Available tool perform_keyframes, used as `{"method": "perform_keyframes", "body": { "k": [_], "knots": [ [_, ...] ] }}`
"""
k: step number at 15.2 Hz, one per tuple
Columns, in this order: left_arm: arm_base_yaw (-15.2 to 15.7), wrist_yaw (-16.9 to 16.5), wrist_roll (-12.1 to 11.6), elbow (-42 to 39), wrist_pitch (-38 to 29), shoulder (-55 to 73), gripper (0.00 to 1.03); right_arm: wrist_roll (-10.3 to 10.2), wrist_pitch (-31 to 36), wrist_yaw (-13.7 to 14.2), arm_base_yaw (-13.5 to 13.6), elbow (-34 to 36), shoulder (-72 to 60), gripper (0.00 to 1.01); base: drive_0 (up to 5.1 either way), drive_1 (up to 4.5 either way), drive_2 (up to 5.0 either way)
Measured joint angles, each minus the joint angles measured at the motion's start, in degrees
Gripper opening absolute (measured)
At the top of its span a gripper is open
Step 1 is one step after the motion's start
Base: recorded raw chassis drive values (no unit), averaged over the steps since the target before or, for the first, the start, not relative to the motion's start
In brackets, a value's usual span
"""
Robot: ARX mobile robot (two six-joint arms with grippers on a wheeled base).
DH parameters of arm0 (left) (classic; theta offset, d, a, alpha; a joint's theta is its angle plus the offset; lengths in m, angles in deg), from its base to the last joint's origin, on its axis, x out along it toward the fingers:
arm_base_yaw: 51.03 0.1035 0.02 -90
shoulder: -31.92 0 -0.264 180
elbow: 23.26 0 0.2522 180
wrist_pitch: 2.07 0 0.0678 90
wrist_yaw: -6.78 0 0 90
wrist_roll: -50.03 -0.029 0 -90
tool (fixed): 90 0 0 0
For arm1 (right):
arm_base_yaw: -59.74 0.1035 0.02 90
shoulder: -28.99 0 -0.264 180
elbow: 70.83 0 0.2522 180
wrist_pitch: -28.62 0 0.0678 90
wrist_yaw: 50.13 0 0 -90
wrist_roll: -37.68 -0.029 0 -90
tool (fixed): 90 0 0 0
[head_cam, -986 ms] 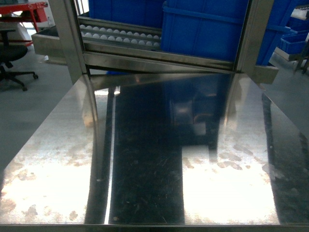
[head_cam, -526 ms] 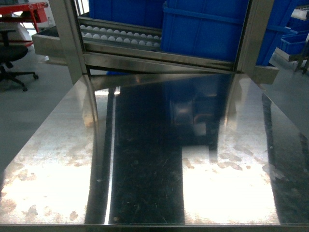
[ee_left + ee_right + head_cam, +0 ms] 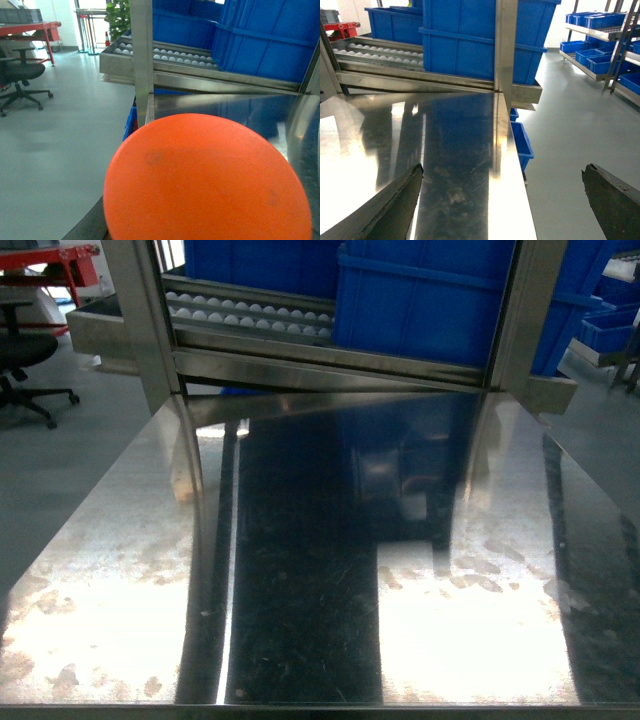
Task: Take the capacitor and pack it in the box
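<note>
The capacitor (image 3: 205, 180) fills the lower half of the left wrist view as a big orange-red round face, very close to the lens. It hangs over the table's left edge and hides my left gripper's jaws. Only a dark sliver of one finger (image 3: 95, 226) shows beside it, so the gripper looks shut on it. My right gripper (image 3: 502, 200) is open, its dark fingertips (image 3: 402, 197) wide apart over the table's right edge with nothing between them. The box is out of view. Neither gripper shows in the head view.
A shiny steel table (image 3: 300, 570) lies ahead, with steel posts (image 3: 145, 320) at its far corners. Behind it run a roller rack (image 3: 250, 312) and large blue bins (image 3: 430, 300). An office chair (image 3: 25, 360) stands at the far left. Small blue bins (image 3: 520, 142) sit under the table's right edge.
</note>
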Motion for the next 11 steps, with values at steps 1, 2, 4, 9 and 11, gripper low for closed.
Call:
{"method": "perform_keyframes", "body": {
  "k": [1,2,4,9,11],
  "knots": [
    [0.0,0.0,0.0,0.0,0.0,0.0,0.44,0.0,0.0,0.0,0.0,0.0,0.0,0.98,0.0,0.0,0.0],
    [0.0,0.0,0.0,0.0,0.0,0.0,0.44,0.0,0.0,0.0,0.0,0.0,0.0,0.98,0.0,0.0,0.0],
    [0.0,0.0,0.0,0.0,-0.1,0.0,0.44,0.0,0.1,0.0,0.0,0.0,0.0,0.98,0.0,0.0,0.0],
    [0.0,0.0,0.0,0.0,-0.1,0.0,0.44,0.0,0.0,0.0,0.0,0.0,0.0,0.98,0.0,0.0,0.0],
    [0.0,0.0,0.0,0.0,0.0,0.0,0.44,0.0,0.0,0.0,0.0,0.0,0.0,0.98,0.0,0.0,0.0]
  ]
}}
